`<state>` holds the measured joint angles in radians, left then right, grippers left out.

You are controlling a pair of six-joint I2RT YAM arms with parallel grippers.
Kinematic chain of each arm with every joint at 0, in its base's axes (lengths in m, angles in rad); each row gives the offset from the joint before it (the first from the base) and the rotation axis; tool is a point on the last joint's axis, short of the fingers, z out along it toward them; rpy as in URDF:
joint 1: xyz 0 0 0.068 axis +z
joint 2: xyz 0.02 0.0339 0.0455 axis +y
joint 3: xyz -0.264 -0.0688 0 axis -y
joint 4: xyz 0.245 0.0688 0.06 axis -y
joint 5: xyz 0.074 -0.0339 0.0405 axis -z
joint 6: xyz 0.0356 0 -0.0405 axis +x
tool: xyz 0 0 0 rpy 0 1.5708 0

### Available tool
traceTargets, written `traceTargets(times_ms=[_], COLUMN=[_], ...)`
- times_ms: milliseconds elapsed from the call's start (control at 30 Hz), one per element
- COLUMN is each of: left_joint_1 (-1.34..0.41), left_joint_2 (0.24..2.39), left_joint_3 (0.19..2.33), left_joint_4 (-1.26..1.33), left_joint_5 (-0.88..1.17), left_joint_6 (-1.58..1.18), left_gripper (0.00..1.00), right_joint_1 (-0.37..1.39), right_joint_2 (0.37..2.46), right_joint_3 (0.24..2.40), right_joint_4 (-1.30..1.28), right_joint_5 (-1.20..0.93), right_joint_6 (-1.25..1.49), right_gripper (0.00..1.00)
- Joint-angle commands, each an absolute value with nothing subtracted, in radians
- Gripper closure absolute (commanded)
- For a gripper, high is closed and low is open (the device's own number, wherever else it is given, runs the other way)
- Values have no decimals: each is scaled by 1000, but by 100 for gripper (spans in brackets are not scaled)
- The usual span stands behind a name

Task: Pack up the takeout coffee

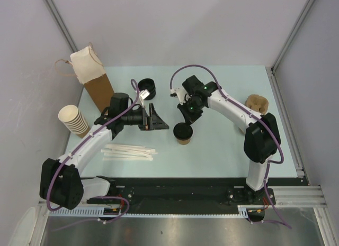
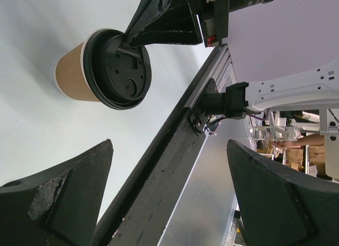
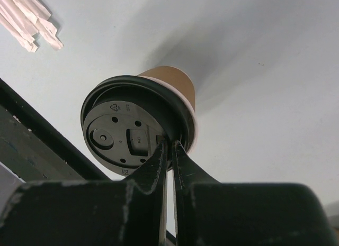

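Observation:
The takeout coffee [image 1: 183, 133], a kraft-brown cup with a round black lid, is at the middle of the table. My right gripper [image 1: 186, 122] comes down on it from behind. In the right wrist view my right gripper [image 3: 170, 143] is shut, pinching the rim of the black lid [image 3: 122, 135]. I cannot tell whether the cup rests on the table or hangs just above it. My left gripper [image 1: 159, 120] is open and empty, just left of the cup and pointing at it. In the left wrist view the cup [image 2: 74, 76] lies beyond my open left gripper [image 2: 169, 145].
A brown paper bag [image 1: 94, 79] with a cream top stands at the back left. A stack of cream cups [image 1: 74, 120] lies at the left edge. A stack of black lids [image 1: 146, 88] sits behind my left gripper. Wrapped straws [image 1: 128, 152] lie in front of it. A brown carrier [image 1: 257, 103] is at the right.

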<state>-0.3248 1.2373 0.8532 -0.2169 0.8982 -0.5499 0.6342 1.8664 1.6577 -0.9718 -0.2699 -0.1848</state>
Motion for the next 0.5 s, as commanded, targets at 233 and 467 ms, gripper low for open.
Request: traceTargets(times_ms=[233,467], left_joint_1=[-319,-319], left_joint_2=[1235,1236], left_joint_3=[850,848], left_joint_4=[-186,-186], left_joint_5=[922,923], left_joint_6=[-551,-551], left_gripper=[6,6], right_joint_1=[649,637], right_joint_2=[1847,1838], right_joint_3=[1660,1666], right_joint_4=[-979,-977], right_joint_5=[-239,-219], right_joint_6=[-189,-187], right_gripper=[92,93])
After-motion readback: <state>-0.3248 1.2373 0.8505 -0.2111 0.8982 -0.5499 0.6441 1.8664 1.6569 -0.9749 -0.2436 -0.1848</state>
